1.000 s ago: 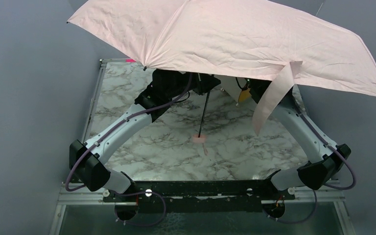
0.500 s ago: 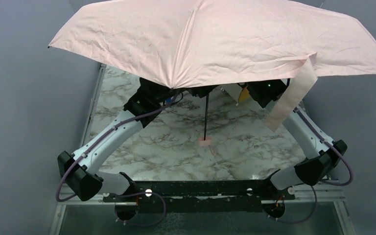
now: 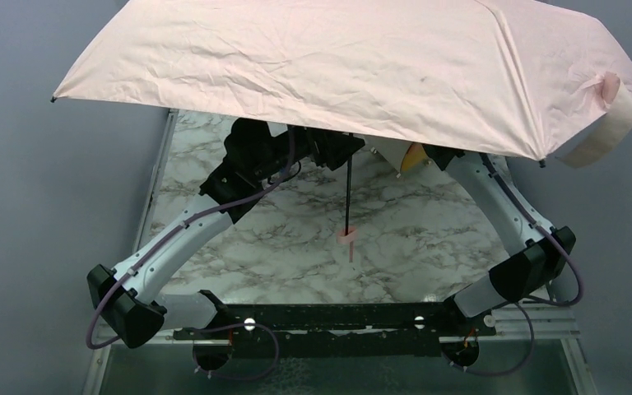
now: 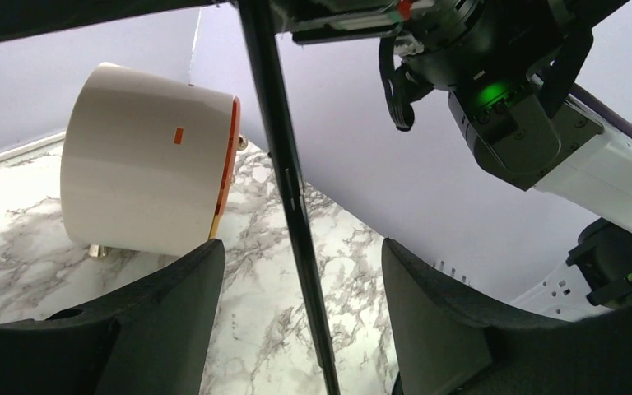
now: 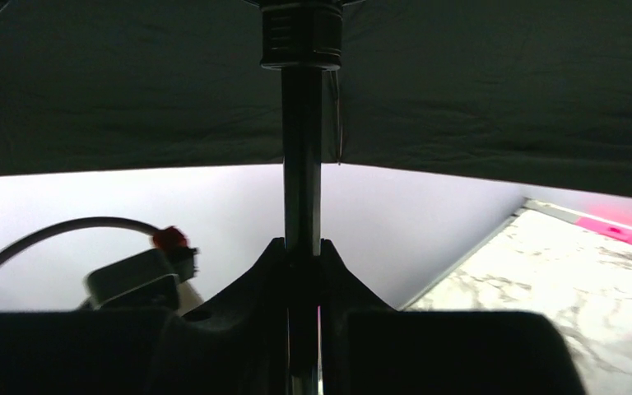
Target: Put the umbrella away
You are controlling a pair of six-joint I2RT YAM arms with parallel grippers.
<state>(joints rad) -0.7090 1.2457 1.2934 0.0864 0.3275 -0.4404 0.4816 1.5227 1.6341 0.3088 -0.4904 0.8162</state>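
An open pale pink fabric umbrella point(image 3: 337, 66) is being held over the white marble-patterned worktop point(image 3: 239, 247), its canopy spreading above both arms. Left: the white-and-black left arm point(image 3: 181, 239) is reaching under the canopy. The left jaws are standing wide apart, with the thin black shaft point(image 4: 296, 222) passing between them and touching neither finger. Centre: the shaft is hanging down to the small pink handle point(image 3: 346, 239). Behind it, a cream cylindrical drum with an orange face point(image 4: 144, 160) is resting on the worktop, its face turned toward the right arm. Right: the right jaws are clamping the shaft beneath the canopy. The long pink strap point(image 3: 605, 132) is curling at the canopy's right rim.
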